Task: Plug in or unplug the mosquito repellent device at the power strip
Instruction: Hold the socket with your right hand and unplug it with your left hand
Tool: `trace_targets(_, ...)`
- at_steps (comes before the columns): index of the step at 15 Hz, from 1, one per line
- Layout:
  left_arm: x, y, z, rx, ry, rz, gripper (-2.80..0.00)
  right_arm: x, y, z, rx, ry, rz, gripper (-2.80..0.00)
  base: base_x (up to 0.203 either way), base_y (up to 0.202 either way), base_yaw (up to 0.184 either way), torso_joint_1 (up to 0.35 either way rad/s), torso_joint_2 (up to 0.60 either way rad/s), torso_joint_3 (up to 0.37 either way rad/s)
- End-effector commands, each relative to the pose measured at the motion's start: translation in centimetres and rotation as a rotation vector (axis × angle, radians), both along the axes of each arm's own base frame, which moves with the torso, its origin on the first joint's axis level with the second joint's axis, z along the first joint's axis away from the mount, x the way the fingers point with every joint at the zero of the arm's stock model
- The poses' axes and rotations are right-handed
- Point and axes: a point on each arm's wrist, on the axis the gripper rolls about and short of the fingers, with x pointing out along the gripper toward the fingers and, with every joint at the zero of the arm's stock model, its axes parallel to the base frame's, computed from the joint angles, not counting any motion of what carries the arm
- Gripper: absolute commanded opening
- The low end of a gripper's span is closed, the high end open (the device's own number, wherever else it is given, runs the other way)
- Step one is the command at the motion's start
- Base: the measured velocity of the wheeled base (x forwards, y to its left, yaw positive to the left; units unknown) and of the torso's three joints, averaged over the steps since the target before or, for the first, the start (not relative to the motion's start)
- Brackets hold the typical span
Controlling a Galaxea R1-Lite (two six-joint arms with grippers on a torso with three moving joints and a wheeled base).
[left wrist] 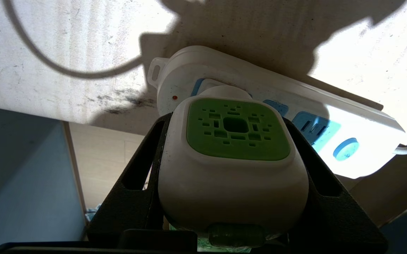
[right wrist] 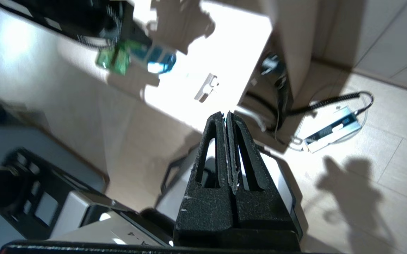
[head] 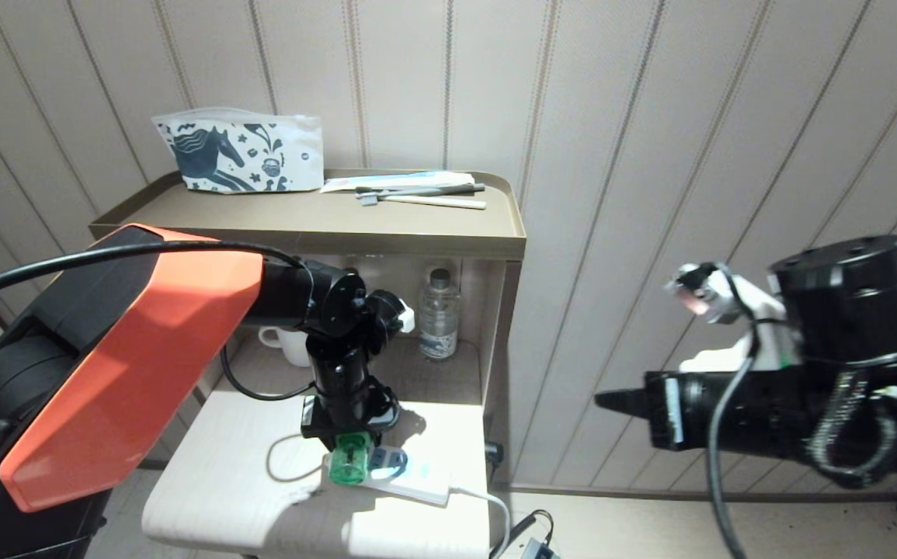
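Black left hand of ours pinches the white-and-green plastic mosquito repellent device on the white oblong power strip near the table's front edge; right hand pressed together.

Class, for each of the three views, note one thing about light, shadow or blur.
Head view: a hard sunlit patch falls on the low table beside the power strip. Left wrist view: the mosquito repellent device sits in shadow while the strip's far end glares white. Right wrist view: the background is smeared, but the shut right gripper is sharp.
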Motion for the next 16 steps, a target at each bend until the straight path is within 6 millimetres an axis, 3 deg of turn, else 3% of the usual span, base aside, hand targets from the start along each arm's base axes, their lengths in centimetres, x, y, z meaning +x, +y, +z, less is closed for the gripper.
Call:
trace_targets(1, -0.2, 0.1, 0.4, -0.002, -0.004, 0.006, -2.8, 2.4, 4.4, -4.6, -0.11, 0.137, 0.078, -2.8, 0.0, 0.0, 0.0, 0.0, 0.0, 0.0)
trace_targets(7, -0.3, 0.1, 0.1, 0.0, 0.01, 0.008, -2.8, 5.4, 9.4, -10.8, -0.234, 0.237, 0.151, -2.8, 0.0, 0.0, 0.0, 0.0, 0.0, 0.0)
trace_targets(11, -0.4, 0.0, -0.4, 0.009, 0.017, 0.005, -2.8, 6.6, 11.9, -12.7, -0.26, 0.227, 0.198, -2.8, 0.0, 0.0, 0.0, 0.0, 0.0, 0.0)
trace_targets(16, -0.4, -0.1, -1.5, 0.001, 0.013, 0.006, -2.8, 6.1, 14.8, -14.4, -0.28, 0.233, 0.26, -2.8, 0.0, 0.0, 0.0, 0.0, 0.0, 0.0)
